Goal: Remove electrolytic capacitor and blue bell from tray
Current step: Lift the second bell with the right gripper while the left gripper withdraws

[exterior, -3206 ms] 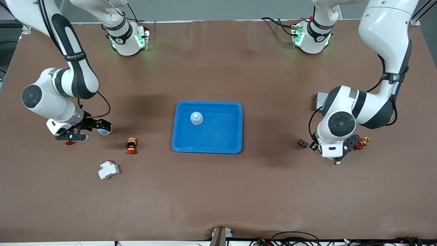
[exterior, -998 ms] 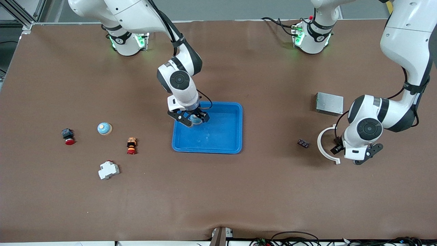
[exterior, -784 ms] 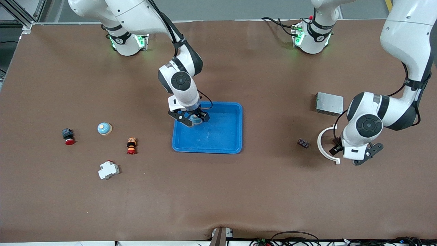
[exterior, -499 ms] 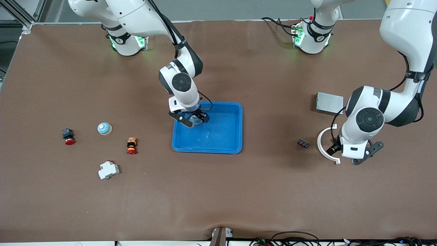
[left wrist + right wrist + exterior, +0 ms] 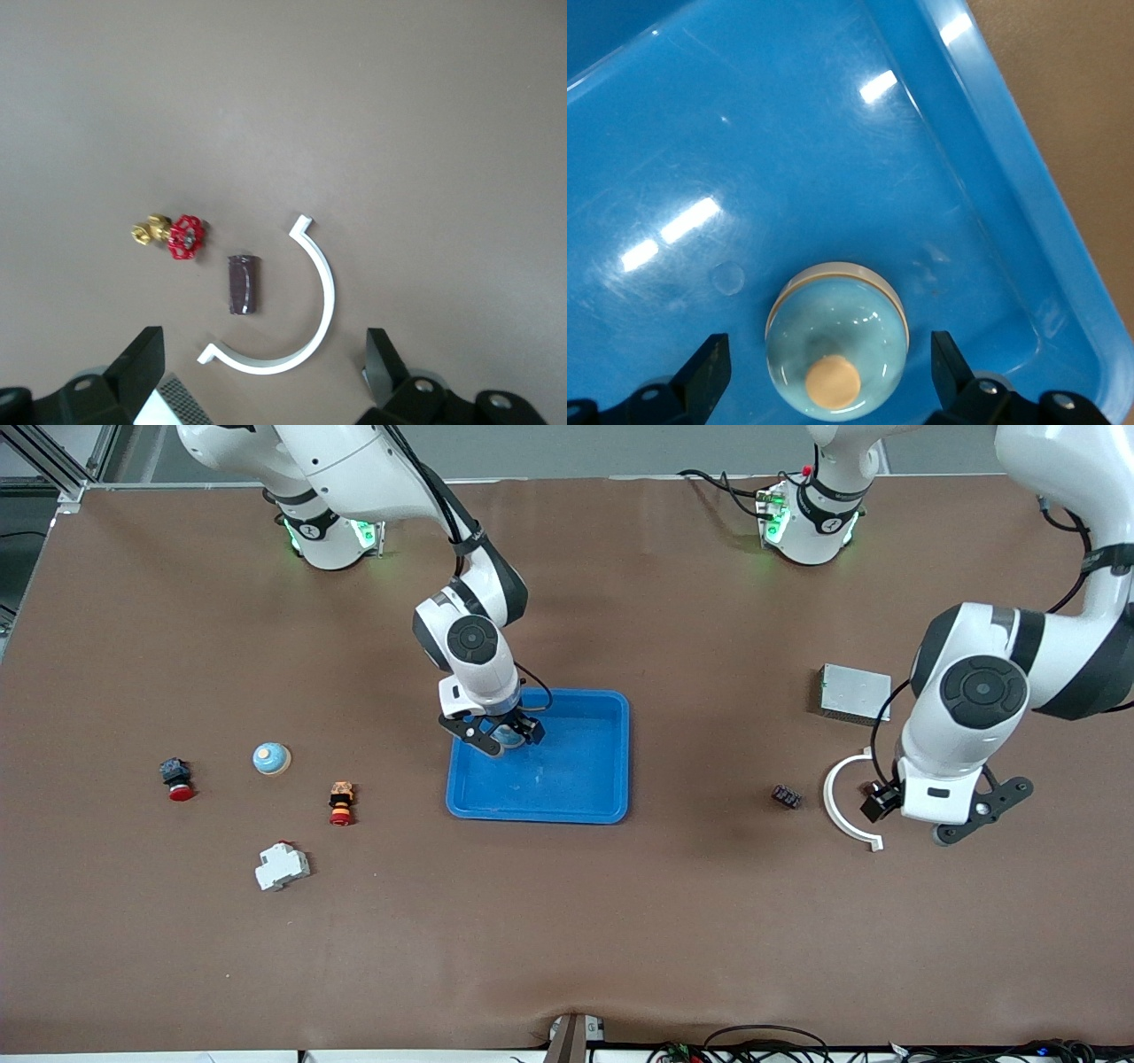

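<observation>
The right gripper (image 5: 505, 737) hangs low in the blue tray (image 5: 576, 797), at the corner toward the right arm's end of the table and farthest from the front camera, its fingers (image 5: 709, 367) spread wide on either side of a light blue bell (image 5: 836, 335) without touching it. The bell sits upright on the tray floor, its tan button facing up. A second bell (image 5: 271, 758) stands on the table well toward the right arm's end, between a red push button (image 5: 175, 779) and an orange-and-red switch (image 5: 340, 802); a white breaker (image 5: 282, 866) lies nearer the front camera. The left gripper (image 5: 961, 824) is up over the table toward the left arm's end, jaws open and empty. Its wrist view shows a dark cylindrical capacitor (image 5: 242, 284) lying on the table inside the curve of a white arc-shaped clip (image 5: 301, 310), with a red-handled brass valve (image 5: 174, 236) just beside it.
</observation>
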You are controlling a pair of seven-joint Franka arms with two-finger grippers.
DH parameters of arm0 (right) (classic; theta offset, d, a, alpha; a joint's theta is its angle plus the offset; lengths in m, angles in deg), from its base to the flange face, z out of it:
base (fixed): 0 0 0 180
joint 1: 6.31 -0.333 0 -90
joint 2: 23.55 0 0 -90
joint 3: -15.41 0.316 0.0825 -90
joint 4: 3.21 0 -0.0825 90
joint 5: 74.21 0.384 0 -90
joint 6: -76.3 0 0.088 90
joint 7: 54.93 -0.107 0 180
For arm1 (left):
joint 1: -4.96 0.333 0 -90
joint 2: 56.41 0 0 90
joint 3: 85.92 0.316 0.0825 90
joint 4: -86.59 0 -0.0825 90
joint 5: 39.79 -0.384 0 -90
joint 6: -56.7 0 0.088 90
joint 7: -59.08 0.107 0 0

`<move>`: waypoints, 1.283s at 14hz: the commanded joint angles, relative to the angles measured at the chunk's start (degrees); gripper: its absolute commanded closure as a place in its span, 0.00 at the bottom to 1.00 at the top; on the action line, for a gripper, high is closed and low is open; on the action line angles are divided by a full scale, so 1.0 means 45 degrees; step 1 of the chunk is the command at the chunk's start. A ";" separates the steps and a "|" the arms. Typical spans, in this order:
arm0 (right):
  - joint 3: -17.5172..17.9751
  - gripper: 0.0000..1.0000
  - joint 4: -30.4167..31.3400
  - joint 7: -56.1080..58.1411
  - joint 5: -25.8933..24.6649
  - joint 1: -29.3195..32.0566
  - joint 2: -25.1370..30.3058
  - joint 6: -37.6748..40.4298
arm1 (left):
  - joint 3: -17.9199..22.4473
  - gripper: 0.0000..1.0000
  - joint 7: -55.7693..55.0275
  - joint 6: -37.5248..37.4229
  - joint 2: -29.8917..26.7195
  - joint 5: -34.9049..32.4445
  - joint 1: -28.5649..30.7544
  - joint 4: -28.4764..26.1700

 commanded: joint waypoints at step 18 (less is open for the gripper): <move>-0.0211 1.00 -0.1061 -0.0623 -0.0280 0.0001 -0.0120 0.0594 | -0.0163 0.00 0.5932 -0.4592 -0.2411 0.3864 0.0446 0.3252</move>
